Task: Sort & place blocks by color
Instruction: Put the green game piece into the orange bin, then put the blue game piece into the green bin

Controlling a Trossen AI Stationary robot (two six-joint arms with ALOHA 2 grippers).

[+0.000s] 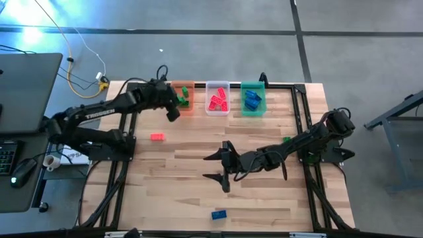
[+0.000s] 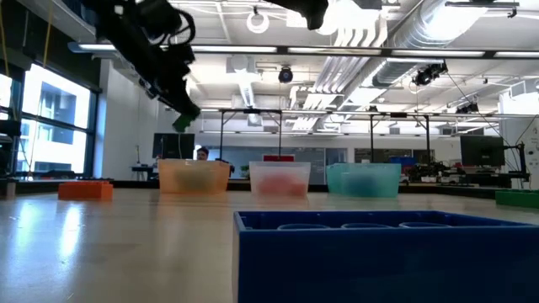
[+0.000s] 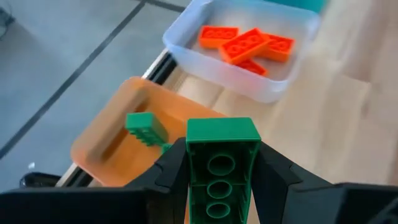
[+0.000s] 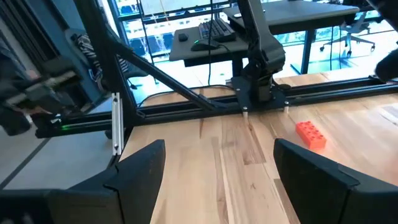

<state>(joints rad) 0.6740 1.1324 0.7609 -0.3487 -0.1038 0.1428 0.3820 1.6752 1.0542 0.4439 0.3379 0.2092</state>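
My left gripper (image 1: 174, 109) is shut on a green brick (image 3: 222, 168) in the air, at the near side of the orange bin (image 1: 184, 99). That bin holds green bricks (image 3: 146, 127). The clear bin (image 1: 217, 106) holds red-orange bricks (image 3: 249, 43) and the green bin (image 1: 252, 106) holds blue bricks (image 1: 252, 99). My right gripper (image 1: 221, 165) is open and empty at mid-table, pointing toward the table's left. A red brick (image 1: 157, 137), a blue brick (image 1: 219, 214) and a green brick (image 1: 287, 139) lie loose on the table. My left gripper pinches the green brick by its two long sides (image 3: 193, 171) between the two fingers, which lie along the brick. The brick's hollow underside faces the wrist camera. In the low view the fingers slant downward, and the brick (image 2: 184, 120) hangs clear above the table.
The three bins stand in a row at the table's far edge. Black frame rails (image 1: 301, 112) run along the table's sides and far edge. The blue brick (image 2: 379, 252) fills the low view's foreground. The red brick (image 4: 311, 135) lies ahead of my right gripper.
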